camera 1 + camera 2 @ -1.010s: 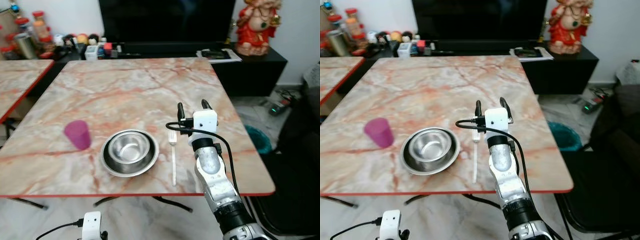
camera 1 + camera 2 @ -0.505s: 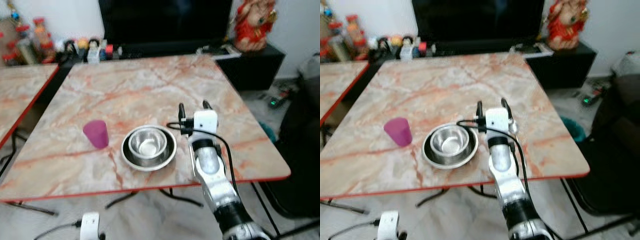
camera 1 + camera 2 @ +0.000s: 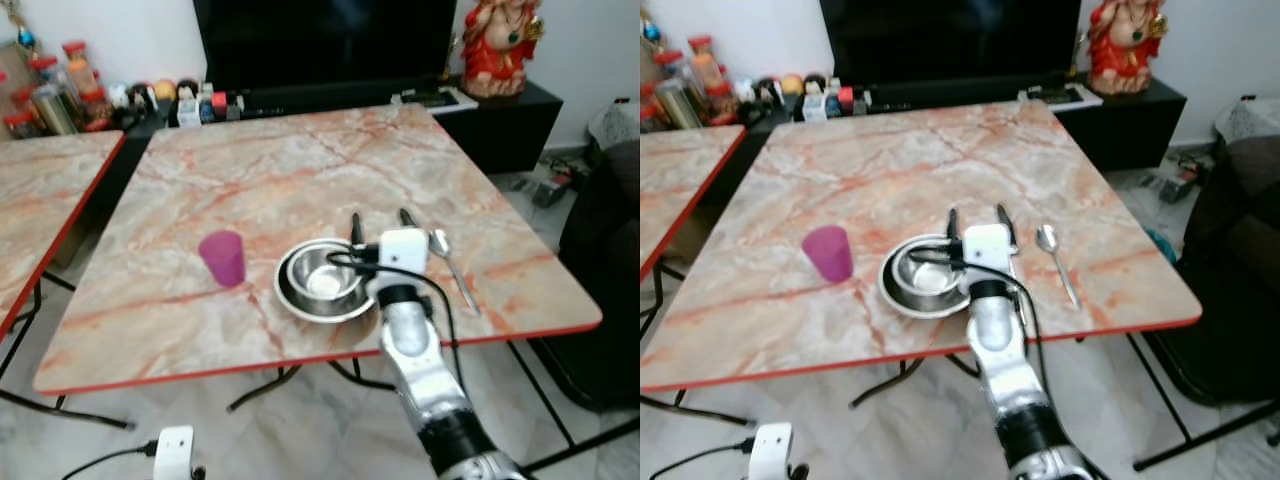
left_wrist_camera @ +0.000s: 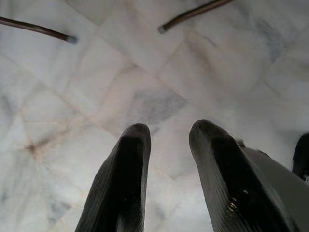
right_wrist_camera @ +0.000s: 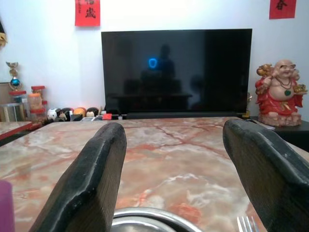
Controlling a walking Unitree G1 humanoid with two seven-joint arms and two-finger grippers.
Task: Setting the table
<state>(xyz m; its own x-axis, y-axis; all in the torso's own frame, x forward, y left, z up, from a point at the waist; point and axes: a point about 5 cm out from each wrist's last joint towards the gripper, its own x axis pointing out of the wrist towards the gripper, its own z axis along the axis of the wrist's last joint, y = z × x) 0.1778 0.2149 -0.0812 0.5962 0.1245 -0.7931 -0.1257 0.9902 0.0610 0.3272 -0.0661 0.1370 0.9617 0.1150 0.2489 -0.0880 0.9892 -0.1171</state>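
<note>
Right gripper (image 3: 378,218): jaws spread wide and holding nothing, raised over the near part of the surface just above the right rim of the bowl, pointing toward the television.
Left gripper (image 4: 169,159): hangs low over the tiled floor (image 4: 145,72), jaws a little apart, nothing between them.
Bowl (image 3: 322,281): steel, set inside a steel plate (image 3: 290,297); both stand near the front edge of the surface, partly hidden behind the right arm.
Fork (image 5: 247,224): only the tine tips are seen in the right wrist view, lying just right of the bowl.
Spoon (image 3: 1057,260): lies right of the bowl, apart from it, bowl end away from the robot.
Cup (image 3: 223,258): pink, upright, left of the plate, not touching it.
Surface (image 3: 250,170): square, marble-patterned top with a red edge.
Television (image 5: 176,71): dark screen behind the surface.
Figurine (image 3: 497,45): red, on the low cabinet beside the television.
Jars and small items (image 3: 60,85): clustered at the far left.
</note>
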